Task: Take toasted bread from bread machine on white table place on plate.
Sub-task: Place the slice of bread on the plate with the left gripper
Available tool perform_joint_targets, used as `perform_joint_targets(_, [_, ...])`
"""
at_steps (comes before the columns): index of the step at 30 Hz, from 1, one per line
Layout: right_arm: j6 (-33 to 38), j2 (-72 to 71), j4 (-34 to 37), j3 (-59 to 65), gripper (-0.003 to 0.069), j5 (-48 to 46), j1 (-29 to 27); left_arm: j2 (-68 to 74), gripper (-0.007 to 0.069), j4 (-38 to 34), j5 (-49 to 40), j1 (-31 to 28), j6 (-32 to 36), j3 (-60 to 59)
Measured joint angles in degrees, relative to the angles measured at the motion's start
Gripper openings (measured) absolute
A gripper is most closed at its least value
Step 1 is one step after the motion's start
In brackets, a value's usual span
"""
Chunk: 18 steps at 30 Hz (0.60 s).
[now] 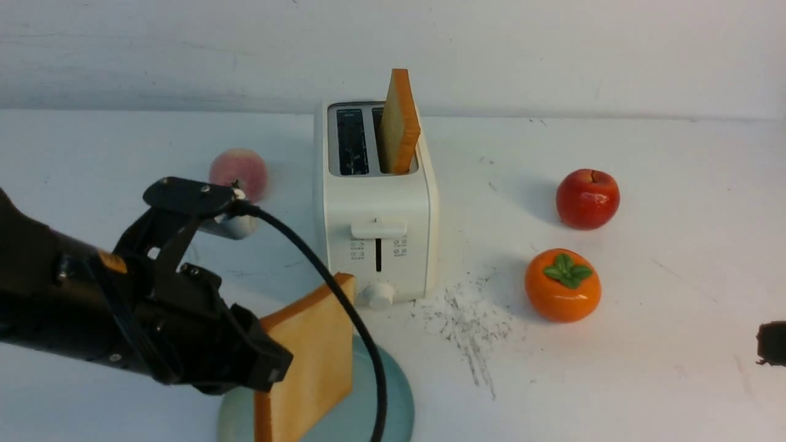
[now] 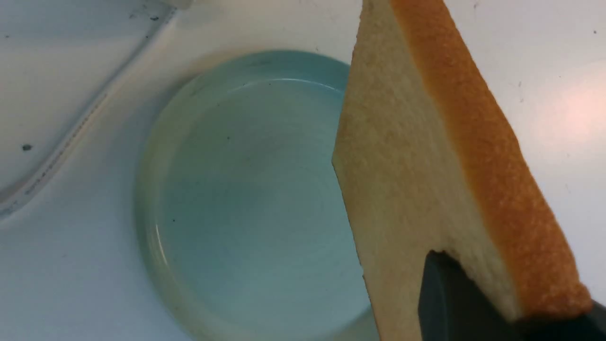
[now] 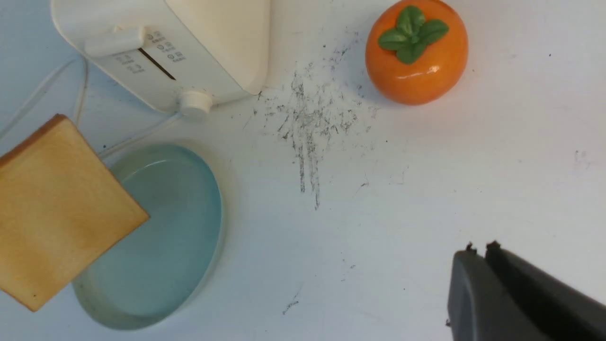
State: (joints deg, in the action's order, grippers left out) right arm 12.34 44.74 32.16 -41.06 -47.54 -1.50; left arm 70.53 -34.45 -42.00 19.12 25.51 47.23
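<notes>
My left gripper (image 1: 273, 365) is shut on a slice of toasted bread (image 1: 313, 362), held on edge and tilted above the pale blue-green plate (image 1: 396, 405). The left wrist view shows the slice (image 2: 426, 156) hanging over the plate's (image 2: 156, 189) rim, not touching it. A second slice (image 1: 399, 123) stands in the right slot of the cream-white bread machine (image 1: 374, 202) behind the plate. The left slot is empty. My right gripper (image 3: 479, 248) is shut and empty above the white table (image 3: 426, 180), to the right; only its tip (image 1: 770, 344) shows at the front view's right edge.
A red apple (image 1: 587, 199) and an orange persimmon (image 1: 562, 285) sit right of the bread machine. A peach (image 1: 238, 173) lies to its left. The toaster's white cord (image 2: 61, 142) runs beside the plate. Grey scratch marks (image 1: 470, 325) lie in front of the toaster.
</notes>
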Motion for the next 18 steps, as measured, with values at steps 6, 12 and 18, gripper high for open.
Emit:
perform_joint_targets(6, [0.0,0.0,0.0,0.0,0.0035,-0.5,0.0,5.1,0.0090,-3.6,0.5,0.0,0.9,0.0])
perform_joint_targets(12, [0.0,0.0,0.0,0.0,0.0038,-1.2,0.0,8.9,0.0090,-6.4,0.3,0.0,2.6,-0.1])
perform_joint_targets(18, [0.0,0.0,0.0,0.0,0.0039,-1.4,0.0,9.4,0.0090,-5.4,0.3,0.0,3.6,0.0])
